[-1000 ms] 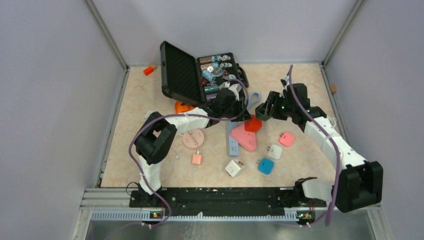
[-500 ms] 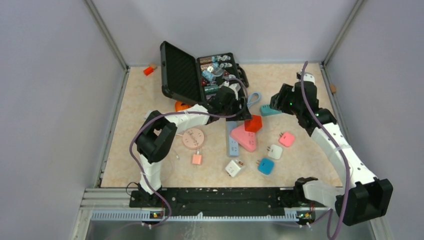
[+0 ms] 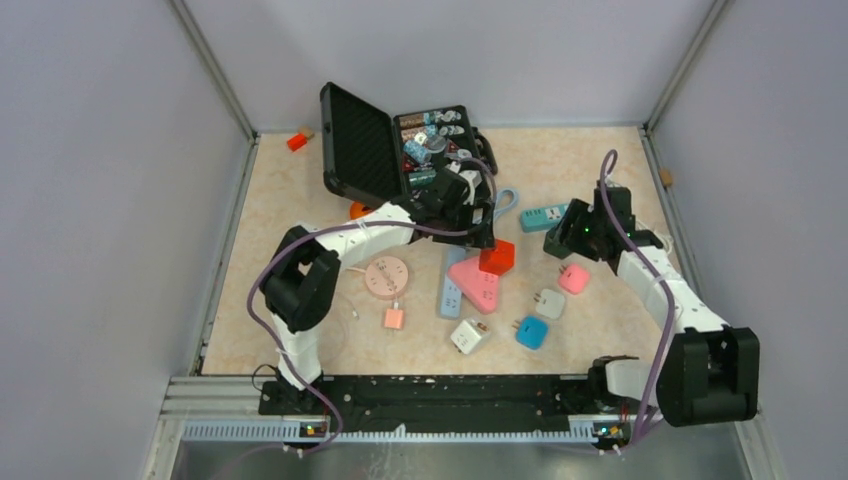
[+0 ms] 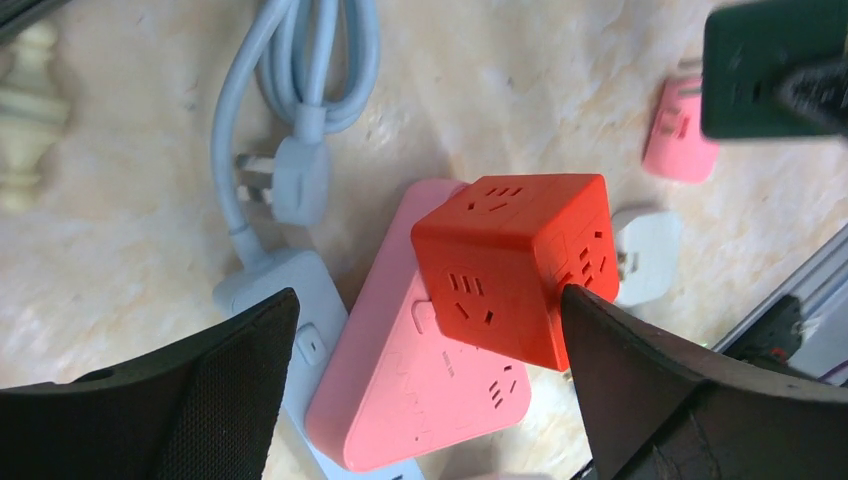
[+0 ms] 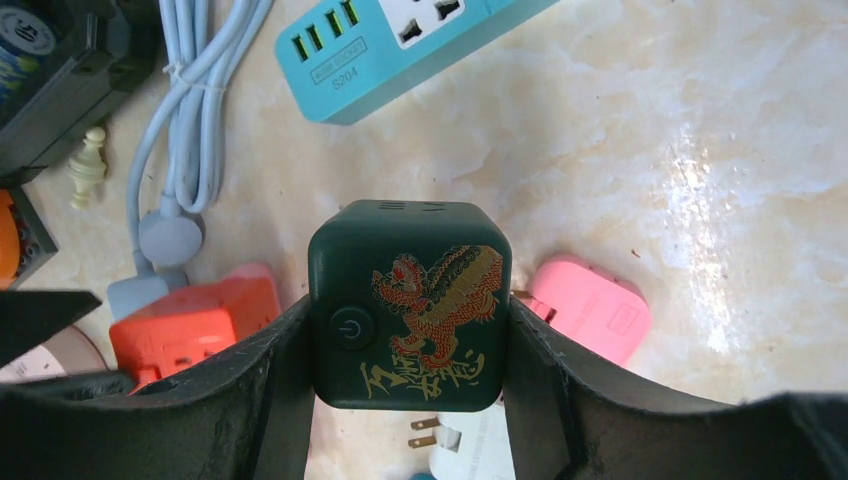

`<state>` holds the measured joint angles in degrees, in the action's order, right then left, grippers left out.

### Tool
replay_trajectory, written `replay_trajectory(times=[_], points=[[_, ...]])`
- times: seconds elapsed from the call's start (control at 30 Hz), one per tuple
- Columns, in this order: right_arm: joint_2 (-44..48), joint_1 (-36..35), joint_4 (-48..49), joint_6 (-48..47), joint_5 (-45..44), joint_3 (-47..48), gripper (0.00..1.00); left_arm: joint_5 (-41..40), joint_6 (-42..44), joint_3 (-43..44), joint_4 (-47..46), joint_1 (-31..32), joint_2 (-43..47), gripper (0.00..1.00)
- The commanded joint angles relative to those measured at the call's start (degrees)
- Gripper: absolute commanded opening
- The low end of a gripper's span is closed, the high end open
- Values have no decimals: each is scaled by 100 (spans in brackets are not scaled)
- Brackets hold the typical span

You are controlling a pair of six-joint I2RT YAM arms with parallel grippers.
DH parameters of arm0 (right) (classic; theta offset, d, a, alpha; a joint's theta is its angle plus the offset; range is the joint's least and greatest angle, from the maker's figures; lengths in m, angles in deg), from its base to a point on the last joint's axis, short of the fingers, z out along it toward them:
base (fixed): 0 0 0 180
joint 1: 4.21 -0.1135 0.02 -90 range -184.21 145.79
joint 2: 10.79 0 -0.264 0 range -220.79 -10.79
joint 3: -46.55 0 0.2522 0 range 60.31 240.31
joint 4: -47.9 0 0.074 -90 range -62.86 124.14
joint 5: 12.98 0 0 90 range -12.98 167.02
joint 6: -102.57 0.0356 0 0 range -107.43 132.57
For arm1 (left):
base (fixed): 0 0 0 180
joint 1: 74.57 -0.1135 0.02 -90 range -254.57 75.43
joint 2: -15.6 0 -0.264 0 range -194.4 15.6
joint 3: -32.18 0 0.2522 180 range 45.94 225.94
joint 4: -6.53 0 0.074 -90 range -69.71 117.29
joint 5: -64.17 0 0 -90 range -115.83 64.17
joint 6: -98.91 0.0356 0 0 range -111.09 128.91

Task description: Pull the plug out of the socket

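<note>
A dark green cube plug (image 5: 408, 300) with a gold dragon print and a power button sits between the fingers of my right gripper (image 5: 408, 320), which is shut on it above the table, right of centre (image 3: 560, 240). The red cube socket (image 4: 510, 265) lies tilted on a pink triangular socket (image 4: 400, 400), apart from the green cube. My left gripper (image 4: 428, 295) hangs open over the red cube (image 3: 497, 257); one finger is off to its left and the other is close to its right side.
A pale blue power strip (image 3: 447, 290) with its cable lies under the pink socket. Nearby lie a teal power strip (image 3: 545, 215), a pink adapter (image 3: 573, 278), a white adapter (image 3: 549, 303) and a blue one (image 3: 531, 332). An open black case (image 3: 360, 150) stands behind.
My left gripper has opened over the red cube, which still rests on the pink socket. My right gripper has drawn away to the right with the dark green cube.
</note>
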<state>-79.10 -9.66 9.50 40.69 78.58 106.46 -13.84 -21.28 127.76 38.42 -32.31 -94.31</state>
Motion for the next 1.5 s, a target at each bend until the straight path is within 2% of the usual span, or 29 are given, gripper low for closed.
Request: replay_trajectory(times=[0.0,0.1,0.37,0.5,0.7,0.83,0.87,0.93,0.97,1.27,1.47], points=[[-186,271,957,-61,430,-18,16,-540,611,-349,987,10,702,99],[-411,495,1424,-165,756,-134,23,-691,578,-637,837,10,1145,99],[-1100,913,1720,-228,1209,79,30,-1134,251,-1458,450,10,2017,99],[-1372,932,1620,-118,1170,223,36,-1952,125,-1720,438,10,2375,99],[-1483,940,1660,-105,804,101,53,-2612,34,-1990,507,10,2866,99],[-1496,941,1475,-156,402,157,63,-2768,18,-2078,588,10,2969,99],[-1467,941,1434,-157,297,157,66,-2789,11,-2108,575,10,2993,99],[-1397,941,1364,-195,148,177,81,-2855,-4,-2233,438,10,3106,99],[-1361,941,1299,-207,78,206,83,-2900,-16,-2317,358,10,3178,99],[-1001,941,276,53,-711,566,87,-2820,-266,-2497,362,10,3551,99],[-573,941,312,507,-796,540,87,-2440,-13,-2570,370,10,3579,99]])
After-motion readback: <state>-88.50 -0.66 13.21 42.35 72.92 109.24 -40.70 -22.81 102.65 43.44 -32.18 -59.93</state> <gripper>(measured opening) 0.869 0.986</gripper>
